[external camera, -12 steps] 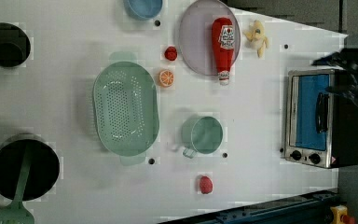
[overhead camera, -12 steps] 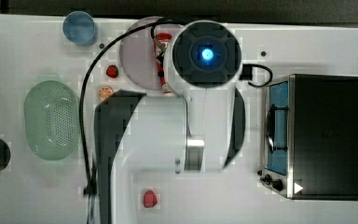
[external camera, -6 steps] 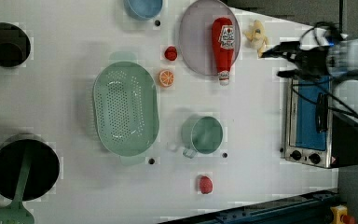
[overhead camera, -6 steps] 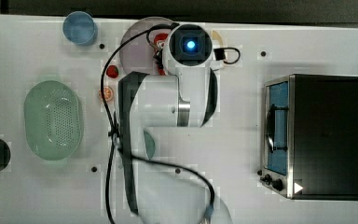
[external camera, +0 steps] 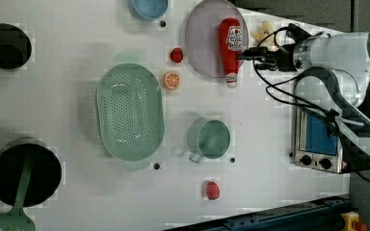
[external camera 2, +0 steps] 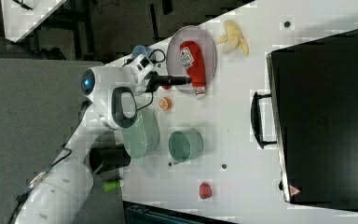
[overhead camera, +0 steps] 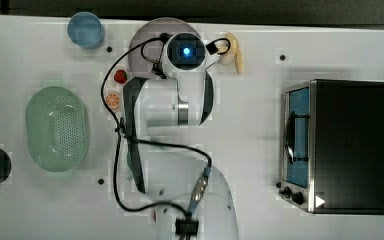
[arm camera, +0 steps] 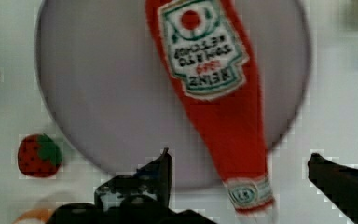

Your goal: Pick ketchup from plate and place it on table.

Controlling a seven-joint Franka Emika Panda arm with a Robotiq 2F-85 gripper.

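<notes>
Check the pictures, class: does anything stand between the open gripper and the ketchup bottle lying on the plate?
Nothing visible does. In the wrist view the gripper hangs open above the ketchup, its fingers on either side of the bottle's neck and cap. The bottle lies flat on the plate, cap end past the rim. The strawberry sits off to one side on the table.
</notes>
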